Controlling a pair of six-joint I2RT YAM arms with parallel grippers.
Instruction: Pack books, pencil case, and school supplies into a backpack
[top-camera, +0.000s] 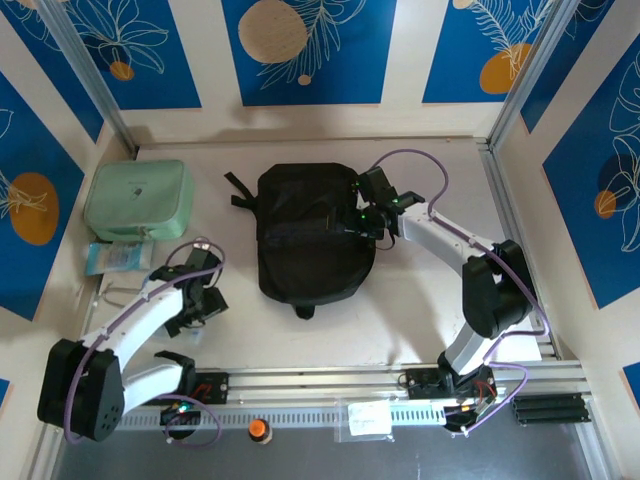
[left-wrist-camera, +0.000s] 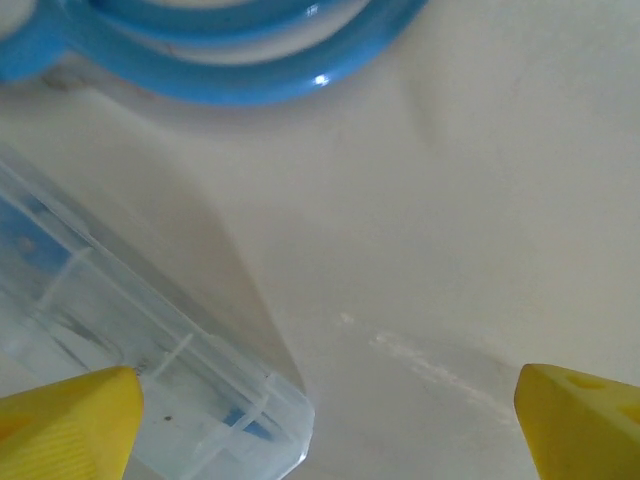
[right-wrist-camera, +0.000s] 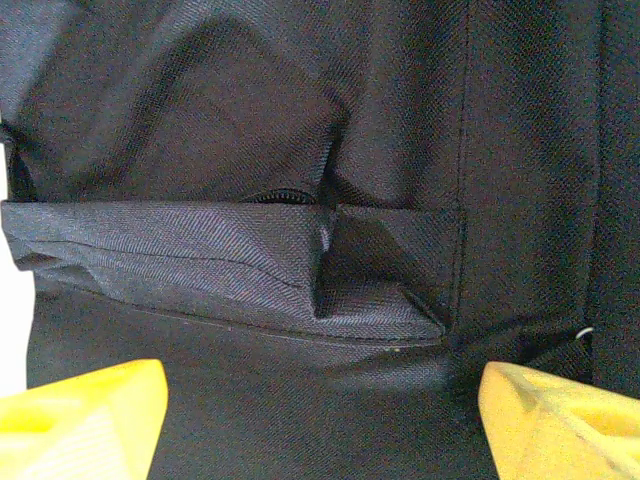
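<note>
Overhead, I see a cream table (top-camera: 430, 300) walled by blue and cream panels. The black backpack (top-camera: 310, 240) lies flat at the centre, toward the far side, with straps at its far-left corner and a small loop at its near edge. At the far left, well apart from it, sits a mint-green soft case (top-camera: 138, 198). Just on the near side of that case is a clear packet with blue contents (top-camera: 118, 256).

My left arm (top-camera: 135, 325) reaches from the near-left corner to a spot left of the backpack, near it but not touching. In its wrist camera the left gripper (left-wrist-camera: 325, 430) is released: the 2 yellow fingertips (left-wrist-camera: 70, 425) stand wide apart at the bottom corners with bare table between them. A clear plastic box (left-wrist-camera: 150, 370) with blue parts inside lies slantwise just beside the left fingertip; I cannot tell whether they touch. A blue ring (left-wrist-camera: 240, 60) lies farther off, at the top edge.

My right arm (top-camera: 450, 240) bends from the near right toward the backpack's right side. The right gripper (right-wrist-camera: 320, 430) is released too, its 2 yellow fingertips spread wide over the black fabric and gripping nothing. Ahead of them the fabric forms a folded flap, with a short stretch of zipper showing above it.

On the near rail lie a small orange-capped item (top-camera: 258, 428) and a clear bag with a label (top-camera: 368, 418).
</note>
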